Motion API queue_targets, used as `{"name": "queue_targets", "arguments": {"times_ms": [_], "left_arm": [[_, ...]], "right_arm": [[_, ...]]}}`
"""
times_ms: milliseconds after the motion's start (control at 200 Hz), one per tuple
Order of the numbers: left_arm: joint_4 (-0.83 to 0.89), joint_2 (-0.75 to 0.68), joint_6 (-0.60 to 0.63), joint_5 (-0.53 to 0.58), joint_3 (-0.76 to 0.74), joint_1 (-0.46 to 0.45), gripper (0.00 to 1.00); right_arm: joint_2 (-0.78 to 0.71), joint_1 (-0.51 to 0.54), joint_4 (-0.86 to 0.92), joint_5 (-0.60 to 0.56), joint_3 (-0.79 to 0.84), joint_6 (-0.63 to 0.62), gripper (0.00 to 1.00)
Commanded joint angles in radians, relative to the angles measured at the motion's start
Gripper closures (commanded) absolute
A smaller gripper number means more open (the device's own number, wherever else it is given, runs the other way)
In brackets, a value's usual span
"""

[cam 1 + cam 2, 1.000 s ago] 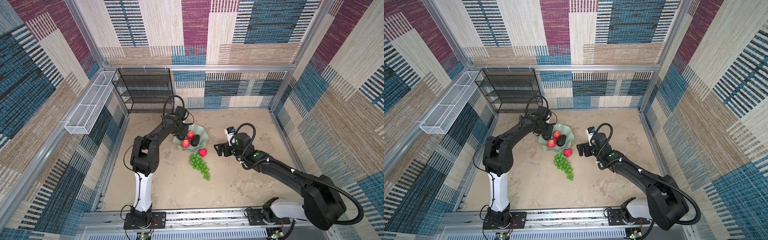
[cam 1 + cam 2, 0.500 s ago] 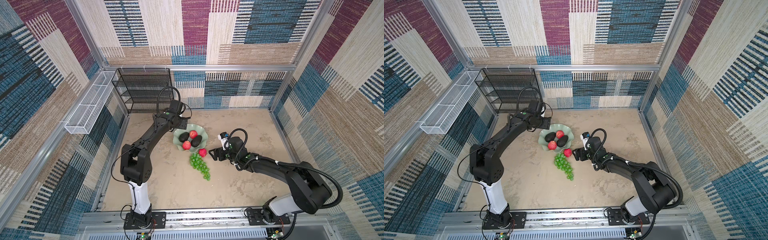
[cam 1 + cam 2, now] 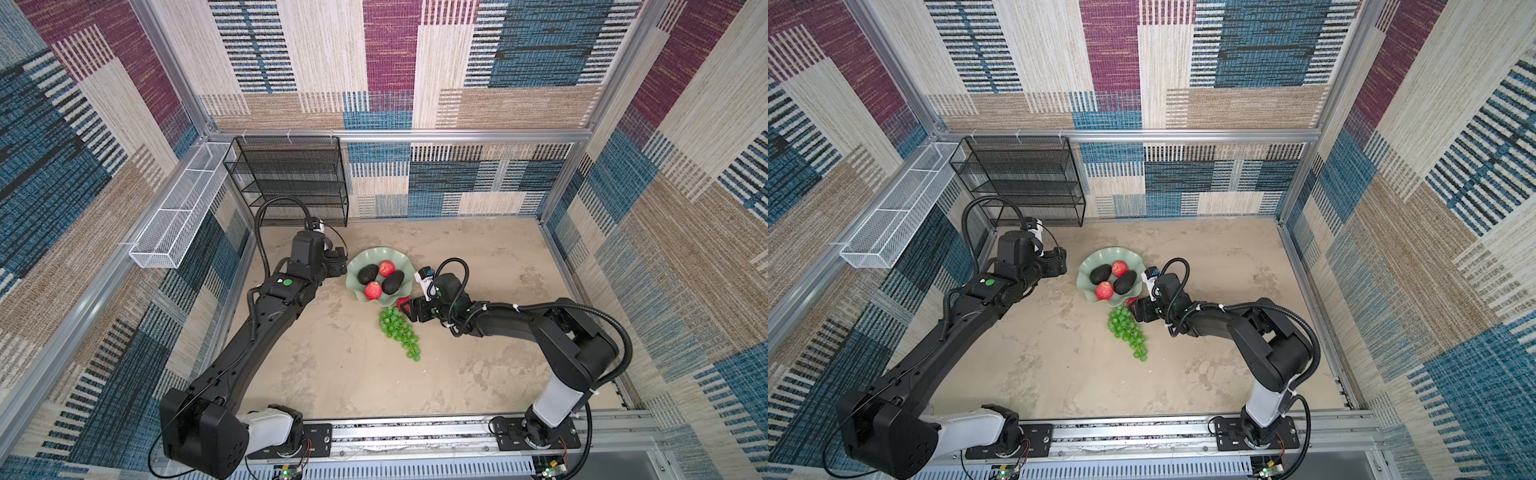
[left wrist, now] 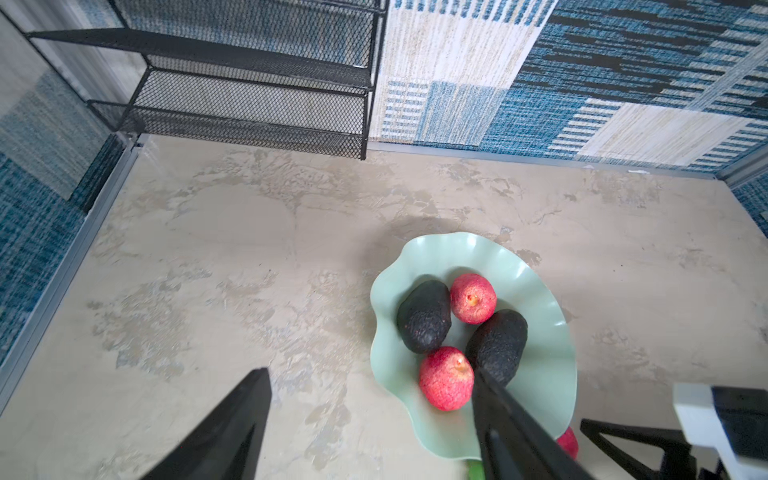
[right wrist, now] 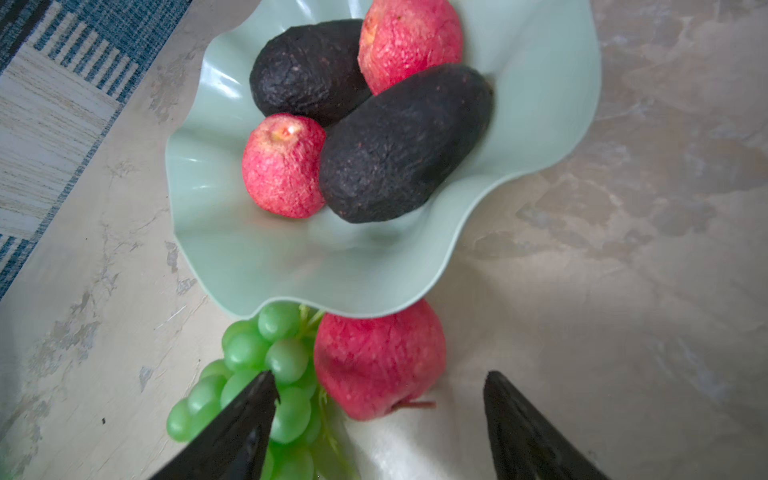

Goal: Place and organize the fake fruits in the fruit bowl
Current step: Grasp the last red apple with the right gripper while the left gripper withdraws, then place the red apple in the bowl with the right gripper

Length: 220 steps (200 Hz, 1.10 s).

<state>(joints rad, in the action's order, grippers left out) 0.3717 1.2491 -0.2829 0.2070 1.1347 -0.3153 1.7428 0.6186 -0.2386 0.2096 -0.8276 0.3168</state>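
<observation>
The fruit bowl point(image 3: 376, 252) holds four fruits, packed close together: two avocados point(image 3: 368, 274) point(image 3: 392, 281) and two apples point(image 3: 386, 268) point(image 3: 372, 290). The near part of the bowl is bare in the right wrist view. The third apple point(image 5: 378, 361) lies on the table point(image 3: 332, 374), tucked just under the bowl's near rim. The grapes point(image 3: 399, 332) lie touching it and trail away from the bowl.

A second ago the left gripper point(image 3: 338, 266) was at the bowl's left rim, where the second avocado now lies. It is now pulled back to the left, clear of the bowl, its fingers spread and empty. The right gripper point(image 5: 380, 378) was then well to the right of the loose apple. It has since closed in, and its fingers are spread either side of that apple without gripping it; one finger overlaps the grapes.

The black rack point(image 3: 291, 178) stands in the back left corner and the white basket point(image 3: 178, 220) hangs on the left wall, both well apart from the bowl. Bare table lies to the right of the bowl and in front of the grapes.
</observation>
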Motion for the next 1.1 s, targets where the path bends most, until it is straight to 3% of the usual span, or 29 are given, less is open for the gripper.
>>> {"name": "queue_targets", "arguments": {"times_ms": [0,230,446,591,781,922,1097], "left_arm": [[-0.023,-0.054,-0.066,0.03,-0.044,0.008,0.21],[-0.005,-0.13,-0.09,0.035,-0.108,0.031,0.2],[0.004,-0.149,-0.093,0.032,-0.122,0.039,0.2],[0.004,-0.157,-0.093,0.032,-0.131,0.044,0.2],[-0.016,-0.159,-0.108,0.024,-0.16,0.05,0.2],[-0.019,-0.159,-0.129,0.006,-0.183,0.053,0.2],[-0.017,-0.194,-0.15,-0.055,-0.229,0.056,0.2]], "right_arm": [[0.033,0.001,-0.043,-0.015,-0.018,0.026,0.22],[0.094,0.008,-0.04,-0.022,-0.052,0.034,0.3],[0.09,0.01,-0.021,-0.068,-0.037,0.042,0.49],[0.0,0.01,0.036,-0.114,0.037,0.03,0.53],[-0.243,0.01,0.178,-0.186,0.139,0.003,0.55],[-0.313,0.01,0.25,-0.202,0.042,-0.059,0.55],[-0.162,0.015,0.247,-0.149,-0.17,-0.101,0.55]]}}
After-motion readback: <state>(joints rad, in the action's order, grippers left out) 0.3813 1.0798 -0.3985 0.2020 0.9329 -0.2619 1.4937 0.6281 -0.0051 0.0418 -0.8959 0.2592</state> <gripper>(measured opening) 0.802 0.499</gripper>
